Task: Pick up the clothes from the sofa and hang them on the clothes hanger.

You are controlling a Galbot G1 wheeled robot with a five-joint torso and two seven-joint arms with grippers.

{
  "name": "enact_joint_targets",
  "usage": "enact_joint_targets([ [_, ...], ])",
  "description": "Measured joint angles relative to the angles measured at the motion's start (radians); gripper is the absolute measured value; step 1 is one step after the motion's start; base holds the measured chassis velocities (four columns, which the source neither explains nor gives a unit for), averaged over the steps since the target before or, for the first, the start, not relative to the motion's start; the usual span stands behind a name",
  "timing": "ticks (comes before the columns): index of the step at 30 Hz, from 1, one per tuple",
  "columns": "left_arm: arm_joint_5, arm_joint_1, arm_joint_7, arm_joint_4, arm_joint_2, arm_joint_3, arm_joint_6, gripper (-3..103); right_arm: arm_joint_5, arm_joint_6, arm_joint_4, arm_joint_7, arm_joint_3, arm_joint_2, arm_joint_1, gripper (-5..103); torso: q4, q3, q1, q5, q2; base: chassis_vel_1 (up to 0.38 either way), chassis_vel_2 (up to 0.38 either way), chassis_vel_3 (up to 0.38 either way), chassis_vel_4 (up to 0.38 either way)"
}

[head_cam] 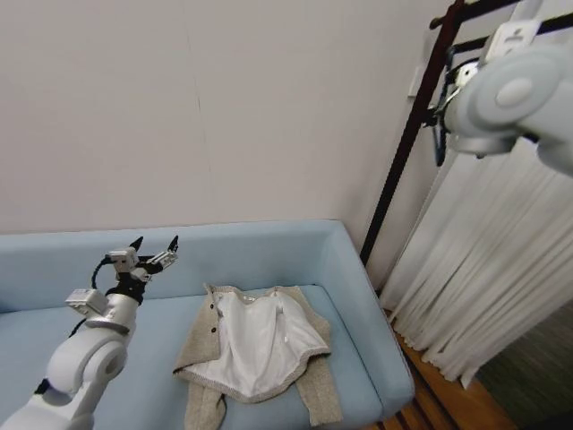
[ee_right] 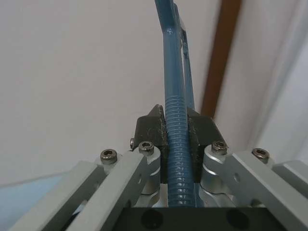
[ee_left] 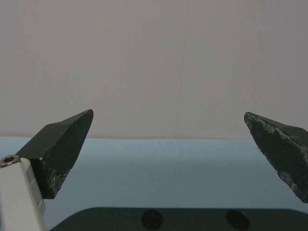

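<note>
One beige cardigan (head_cam: 255,354) lies spread open on the light-blue sofa (head_cam: 269,251), white lining up, with neither gripper touching it. The left gripper (head_cam: 157,242) hovers over the seat to its left, fingers spread wide and empty. The right gripper (ee_right: 175,113) is raised beside the dark clothes rack (head_cam: 405,152) and clamped on a blue ribbed hanger (ee_right: 172,57).
</note>
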Motion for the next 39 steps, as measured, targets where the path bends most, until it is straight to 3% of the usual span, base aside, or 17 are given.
enact_joint_targets([
  [2, 0.000, 0.010, 0.001, 0.002, 0.002, -0.007, -0.003, 100, -0.001, -0.011, 0.022, -0.048, 0.053, -0.025, -0.054, 8, 0.0000, 0.000, 0.000, -0.0001, 0.000, 0.000, 0.000, 0.000, 0.000],
  [4, 0.001, 0.031, 0.007, 0.003, 0.004, -0.019, -0.008, 100, -0.018, -0.034, 0.059, -0.150, 0.183, -0.076, -0.186, 8, 0.0003, 0.000, 0.000, 0.0002, 0.000, 0.000, 0.000, 0.000, 0.000],
  [6, 0.003, 0.056, 0.015, 0.006, 0.005, -0.027, -0.010, 100, -0.059, -0.047, 0.096, -0.324, 0.221, -0.133, -0.284, 8, 0.0000, 0.000, 0.000, 0.0004, 0.000, 0.000, 0.000, 0.000, 0.000],
  [7, 0.003, 0.056, 0.015, 0.006, 0.005, -0.027, -0.010, 100, -0.059, -0.047, 0.096, -0.324, 0.221, -0.133, -0.284, 8, 0.0000, 0.000, 0.000, 0.0004, 0.000, 0.000, 0.000, 0.000, 0.000],
  [11, 0.012, 0.085, 0.005, 0.034, 0.010, -0.023, 0.004, 100, -0.226, -0.061, 0.107, -0.766, 0.119, -0.225, -0.336, 8, -0.0002, 0.000, 0.000, 0.0003, 0.000, 0.000, 0.000, 0.000, 0.000],
  [12, 0.012, 0.085, 0.005, 0.034, 0.010, -0.023, 0.004, 100, -0.226, -0.061, 0.107, -0.766, 0.119, -0.225, -0.336, 8, -0.0002, 0.000, 0.000, 0.0003, 0.000, 0.000, 0.000, 0.000, 0.000],
  [14, 0.023, 0.085, -0.018, 0.067, 0.018, 0.001, 0.023, 100, -0.355, -0.055, 0.090, -0.990, 0.090, -0.244, -0.400, 8, -0.0003, 0.000, 0.000, 0.0001, 0.000, 0.000, 0.000, 0.000, 0.000],
  [17, 0.043, 0.071, -0.031, 0.124, 0.036, 0.045, 0.033, 100, -0.530, -0.005, 0.047, -1.176, 0.146, -0.229, -0.573, 8, 0.0000, 0.000, 0.000, 0.0001, 0.000, 0.000, 0.000, 0.000, 0.000],
  [18, 0.043, 0.071, -0.031, 0.124, 0.036, 0.045, 0.033, 100, -0.530, -0.005, 0.047, -1.176, 0.146, -0.229, -0.573, 8, 0.0000, 0.000, 0.000, 0.0001, 0.000, 0.000, 0.000, 0.000, 0.000],
  [21, 0.047, 0.046, -0.023, 0.186, 0.055, 0.097, 0.040, 100, -0.661, 0.091, -0.038, -1.318, 0.277, -0.157, -0.807, 8, -0.0001, 0.000, 0.000, 0.0000, 0.000, 0.000, 0.000, 0.000, 0.000],
  [22, 0.047, 0.046, -0.023, 0.186, 0.055, 0.097, 0.040, 100, -0.661, 0.091, -0.038, -1.318, 0.277, -0.157, -0.807, 8, -0.0001, 0.000, 0.000, 0.0000, 0.000, 0.000, 0.000, 0.000, 0.000],
  [27, 0.062, 0.024, 0.000, 0.253, 0.061, 0.144, 0.042, 100, -0.718, 0.142, -0.184, -1.410, 0.324, 0.027, -0.943, 8, -0.0001, 0.000, 0.000, 0.0001, 0.000, 0.000, 0.000, 0.000, 0.000],
  [28, 0.062, 0.024, 0.000, 0.253, 0.061, 0.144, 0.042, 100, -0.718, 0.142, -0.184, -1.410, 0.324, 0.027, -0.943, 8, -0.0001, 0.000, 0.000, 0.0001, 0.000, 0.000, 0.000, 0.000, 0.000],
  [32, 0.077, 0.026, 0.022, 0.289, 0.056, 0.158, 0.042, 100, -0.710, 0.139, -0.290, -1.431, 0.302, 0.195, -0.968, 8, 0.0006, 0.000, 0.000, -0.0003, 0.000, 0.000, 0.000, 0.000, 0.000],
  [33, 0.077, 0.026, 0.022, 0.289, 0.056, 0.158, 0.042, 100, -0.710, 0.139, -0.290, -1.431, 0.302, 0.195, -0.968, 8, 0.0006, 0.000, 0.000, -0.0003, 0.000, 0.000, 0.000, 0.000, 0.000],
  [37, 0.083, 0.018, 0.040, 0.328, 0.057, 0.164, 0.037, 100, -0.731, 0.139, -0.389, -1.451, 0.323, 0.324, -1.036, 8, 0.0004, 0.000, 0.000, -0.0005, 0.000, 0.000, 0.000, 0.000, 0.000],
  [39, 0.084, 0.013, 0.042, 0.339, 0.057, 0.168, 0.035, 100, -0.739, 0.141, -0.401, -1.452, 0.339, 0.343, -1.063, 8, 0.0002, 0.000, 0.000, -0.0001, 0.000, 0.000, 0.000, 0.000, 0.000],
])
